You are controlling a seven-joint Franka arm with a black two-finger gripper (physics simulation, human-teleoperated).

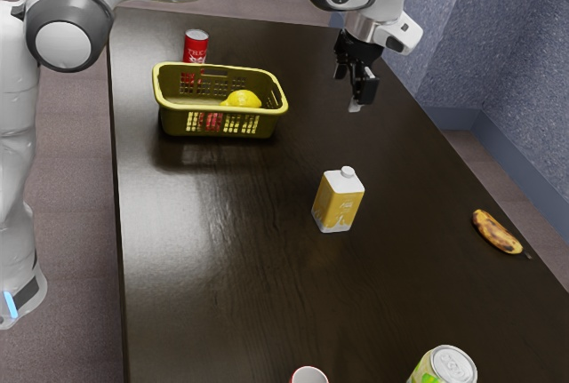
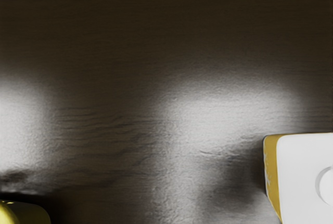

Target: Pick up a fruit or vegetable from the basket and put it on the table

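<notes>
While the gripper (image 1: 354,90) hangs in the air above the dark, glossy bench (image 1: 231,267), with its fingers (image 1: 366,90) apart and nothing between them, the lemon (image 1: 242,99) sits inside the yellow-green plastic basket (image 1: 172,120), toward the exterior view's right end of it. Something red (image 1: 211,121) shows through the slots in the basket's near wall, low down; I cannot tell what it is. On the basket's far side from the exterior camera, a red can (image 1: 196,45) stands upright near the rim, its lower part seen partly behind the basket. The gripper is well apart from the basket, over toward the exterior view's right. Nearer that camera than both, a yellow-and-white juice carton (image 1: 338,201) stands upright with its white cap on top. A banana (image 1: 496,232), yellow with brown patches, lies on the bench near the edge at the exterior view's right. At the near end, a green can with a silver lid (image 1: 444,369) and a white, red-rimmed round object (image 1: 309,376) are cut off by the exterior view's lower edge. The wrist view looks down on the bench's wood grain and pale reflections, with the carton's white top and a rounded yellow corner of the basket partly in sight, well apart.
</notes>
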